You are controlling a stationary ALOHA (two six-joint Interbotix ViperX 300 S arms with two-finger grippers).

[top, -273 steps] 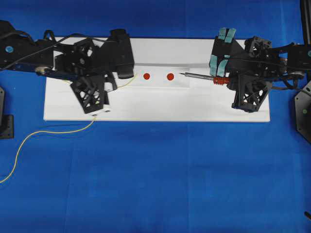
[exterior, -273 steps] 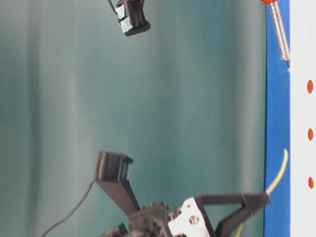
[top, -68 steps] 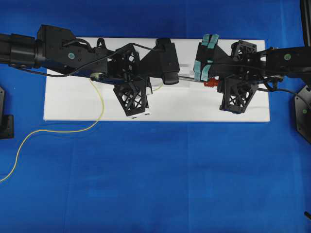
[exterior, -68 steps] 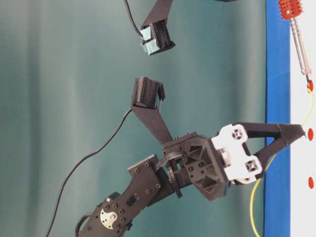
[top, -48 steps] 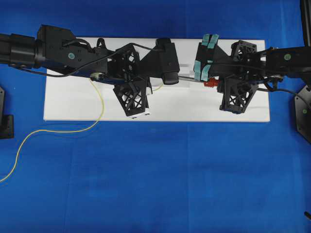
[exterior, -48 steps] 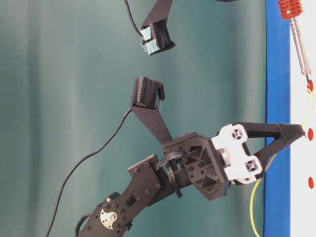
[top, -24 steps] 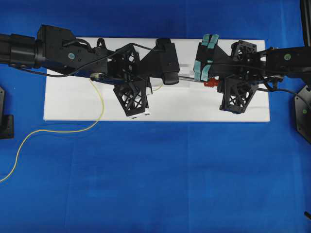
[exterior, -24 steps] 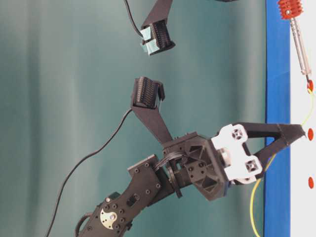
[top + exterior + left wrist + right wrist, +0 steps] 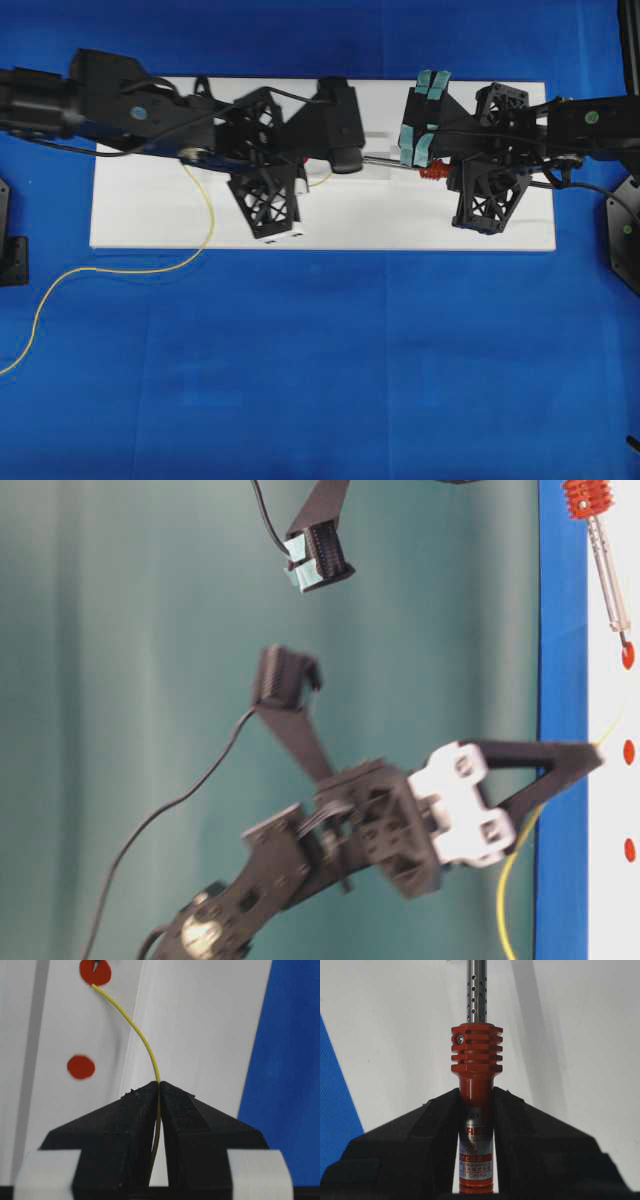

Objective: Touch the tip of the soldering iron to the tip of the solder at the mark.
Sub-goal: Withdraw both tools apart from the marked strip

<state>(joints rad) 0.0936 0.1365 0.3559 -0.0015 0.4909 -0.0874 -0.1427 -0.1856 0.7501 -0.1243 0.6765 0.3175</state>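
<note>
Both jaws clenched: left gripper [image 9: 159, 1110] pinching the solder [image 9: 134, 1030], right gripper [image 9: 476, 1110] clamping the soldering iron [image 9: 476, 1067].

White board [image 9: 480, 235] on the blue cloth [image 9: 320, 380], teal backdrop behind. Iron lies mid-board toward the far edge, dark point on the red mark [image 9: 95, 972]; the solder's end is just short of it. Solder drawing back after contact, I judge. Next: hold steady, no slipping off.

right gripper [image 9: 476, 1110] clamps the soldering iron [image 9: 476, 1065] over white board [image 9: 395, 1025]
</note>
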